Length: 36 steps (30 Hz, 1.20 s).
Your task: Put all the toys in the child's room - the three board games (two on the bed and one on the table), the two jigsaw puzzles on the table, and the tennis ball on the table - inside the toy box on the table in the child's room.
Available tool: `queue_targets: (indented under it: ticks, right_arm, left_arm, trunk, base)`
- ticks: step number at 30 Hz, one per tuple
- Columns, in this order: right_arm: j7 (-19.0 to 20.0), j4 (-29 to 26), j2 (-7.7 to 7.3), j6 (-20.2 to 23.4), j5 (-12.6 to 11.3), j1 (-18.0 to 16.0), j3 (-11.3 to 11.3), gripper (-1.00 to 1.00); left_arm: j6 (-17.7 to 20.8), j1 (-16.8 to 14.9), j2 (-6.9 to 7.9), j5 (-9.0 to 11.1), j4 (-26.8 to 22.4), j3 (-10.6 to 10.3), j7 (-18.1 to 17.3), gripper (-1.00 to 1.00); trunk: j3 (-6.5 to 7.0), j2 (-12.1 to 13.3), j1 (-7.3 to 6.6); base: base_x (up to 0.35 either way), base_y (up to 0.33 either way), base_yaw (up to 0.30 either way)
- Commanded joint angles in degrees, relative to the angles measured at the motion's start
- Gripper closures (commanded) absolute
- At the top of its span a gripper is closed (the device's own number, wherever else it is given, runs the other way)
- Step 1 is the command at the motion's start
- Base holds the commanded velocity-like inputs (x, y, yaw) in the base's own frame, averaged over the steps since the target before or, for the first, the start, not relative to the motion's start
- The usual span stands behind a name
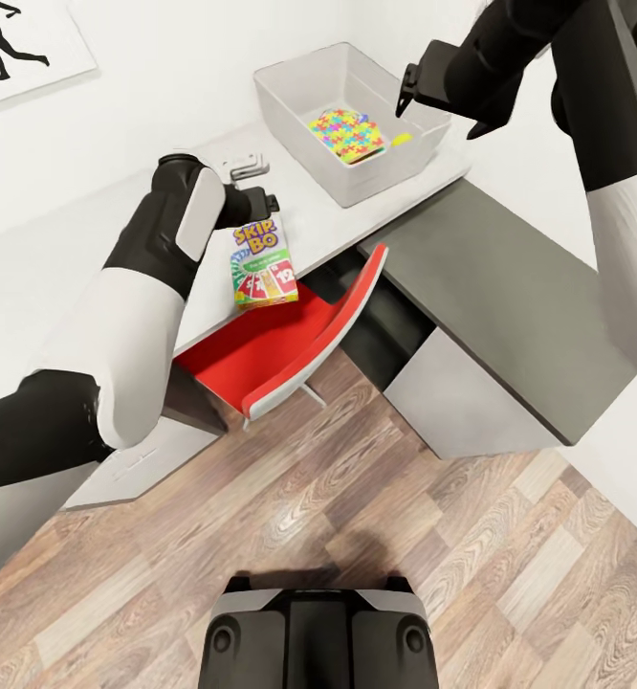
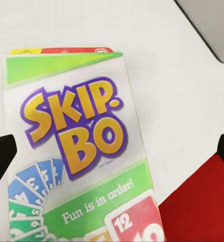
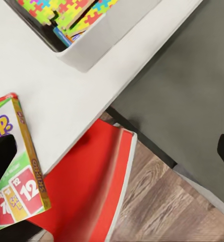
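Observation:
A Skip-Bo board game (image 1: 261,268) (image 2: 76,136) (image 3: 16,171) lies face up at the front edge of the pale table (image 1: 328,215). My left gripper (image 1: 261,206) (image 2: 112,156) hangs close over it, open, with a finger on either side of the box. The toy box (image 1: 385,177) (image 3: 102,35) stands at the back and holds multicoloured jigsaw puzzles (image 1: 345,134) (image 3: 66,12). A small yellow spot (image 1: 400,139) beside them is too small to identify. My right gripper (image 1: 409,96) (image 3: 112,156) hovers open above the toy box's right rim. The bed is out of view.
A red chair (image 1: 261,354) (image 3: 92,186) is tucked under the table's front edge, just below the board game. The dark grey table top (image 1: 510,277) extends to the right. A small pale object (image 1: 247,165) lies behind my left gripper. Wood floor lies in front.

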Motion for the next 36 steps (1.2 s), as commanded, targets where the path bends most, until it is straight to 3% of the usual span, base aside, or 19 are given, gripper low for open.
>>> queue_targets:
  ticks: [1, 5, 8, 18, 23, 26, 31, 36]
  right_arm:
    - [-0.5, 0.3, 0.03, 0.6, -0.5, 0.0, 0.2, -1.0]
    - [-0.4, 2.5, 1.37, 0.6, -0.4, 0.2, 0.2, -1.0]
    - [-0.4, 4.1, 3.76, 0.8, -0.4, 0.2, 0.0, -1.0]
    - [-0.4, 4.5, 4.4, 2.8, -0.9, 0.3, -0.3, -1.0]
    - [-0.6, 4.5, 3.98, 4.1, -1.6, 0.4, -0.9, -1.0]
    - [-0.8, 4.5, 3.57, 4.4, -5.0, 0.7, -1.6, -1.0]
    - [-1.1, 5.0, 2.28, 4.5, -9.7, 0.8, -2.1, -1.0]
    - [-1.1, 4.4, 0.68, 4.4, -11.0, 0.9, -2.1, -1.0]
  left_arm:
    - [0.1, 0.2, 0.0, 0.6, 0.0, -0.1, 0.5, -1.0]
    - [0.0, 0.7, 0.0, 0.6, 0.0, -0.1, 0.7, -1.0]
    - [0.0, 1.0, 0.0, 0.6, 0.0, -0.1, 0.9, -1.0]
    - [-1.2, 1.2, 0.0, 0.6, 0.2, -0.1, 1.0, -1.0]
    - [-2.5, 1.3, 0.0, 0.6, 0.2, -1.8, 1.0, -1.0]
    - [-3.5, 1.4, 0.0, 0.7, 0.3, -3.6, 1.1, -1.0]
    - [-4.4, 1.4, 0.0, 0.9, 0.3, -4.6, 1.1, -1.0]
    - [-4.7, 1.5, 0.0, 1.0, 0.3, -4.8, 1.1, -1.0]
  trunk:
    - [-0.07, -0.1, 0.03]
    - [-0.07, -0.1, 0.03]
    - [-0.07, -0.1, 0.03]
    - [-0.07, -0.1, 0.03]
    - [-0.07, -0.1, 0.03]
    - [-0.07, -0.1, 0.03]
    - [-0.07, -0.1, 0.03]
    - [-0.07, -0.1, 0.03]
  base:
    - [0.0, 0.0, -0.004]
    - [0.0, 0.0, -0.002]
    - [0.0, 0.0, 0.0]
    - [0.0, 0.0, 0.0]
    - [0.0, 0.0, 0.0]
    - [0.0, 0.0, 0.0]
    - [0.014, 0.0, 0.0]
    - [0.18, 0.0, 0.0]
